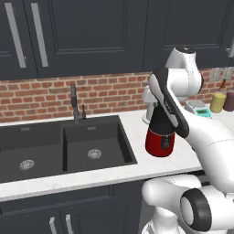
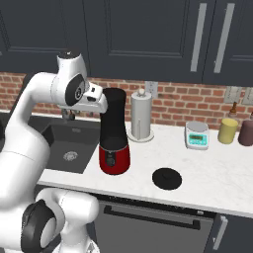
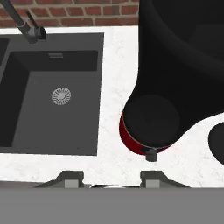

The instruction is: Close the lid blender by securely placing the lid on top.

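The lid (image 2: 167, 178) lies flat on the white counter (image 2: 217, 178), well away from the gripper (image 3: 111, 178), low and off to its right past the blender (image 2: 114, 132), whose open black jar on its red base stands just right of the gripper in the right base view and off to the right in the hand view. The gripper hangs beside the jar's top with its fingers spread wide and nothing between them. Left of it lies the dark sink (image 3: 52, 100) with its faucet (image 1: 74, 104), and beyond the blender stand the paper-towel roll (image 2: 141, 116), the small scale (image 2: 197, 135) and the yellow jar (image 2: 228, 130).
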You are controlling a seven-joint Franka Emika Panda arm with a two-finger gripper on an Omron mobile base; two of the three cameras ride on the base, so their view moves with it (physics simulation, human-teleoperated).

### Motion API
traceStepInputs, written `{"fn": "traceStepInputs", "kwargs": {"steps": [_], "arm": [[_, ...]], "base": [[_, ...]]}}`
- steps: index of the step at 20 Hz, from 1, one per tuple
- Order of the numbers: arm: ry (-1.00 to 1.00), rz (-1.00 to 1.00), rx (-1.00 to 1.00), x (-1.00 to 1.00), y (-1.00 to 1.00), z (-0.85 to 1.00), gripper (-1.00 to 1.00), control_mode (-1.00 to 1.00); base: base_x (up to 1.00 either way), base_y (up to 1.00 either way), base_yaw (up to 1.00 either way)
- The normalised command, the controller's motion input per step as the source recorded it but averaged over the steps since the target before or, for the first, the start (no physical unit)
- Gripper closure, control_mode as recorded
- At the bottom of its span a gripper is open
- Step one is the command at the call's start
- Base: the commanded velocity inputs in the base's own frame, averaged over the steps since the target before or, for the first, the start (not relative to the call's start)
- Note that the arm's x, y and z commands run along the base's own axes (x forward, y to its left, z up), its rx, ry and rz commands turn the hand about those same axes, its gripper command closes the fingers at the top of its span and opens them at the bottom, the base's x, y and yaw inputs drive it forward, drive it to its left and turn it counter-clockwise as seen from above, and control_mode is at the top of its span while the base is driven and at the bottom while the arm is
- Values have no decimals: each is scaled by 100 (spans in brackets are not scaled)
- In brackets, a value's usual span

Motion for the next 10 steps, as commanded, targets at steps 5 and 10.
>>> {"fn": "traceStepInputs", "kwargs": {"steps": [5,10], "arm": [[-4,0,0,0,0,-2,-100,-100],[-9,-4,5,-76,-33,-10,-100,-100]], "base": [[0,0,0],[0,0,0]]}}
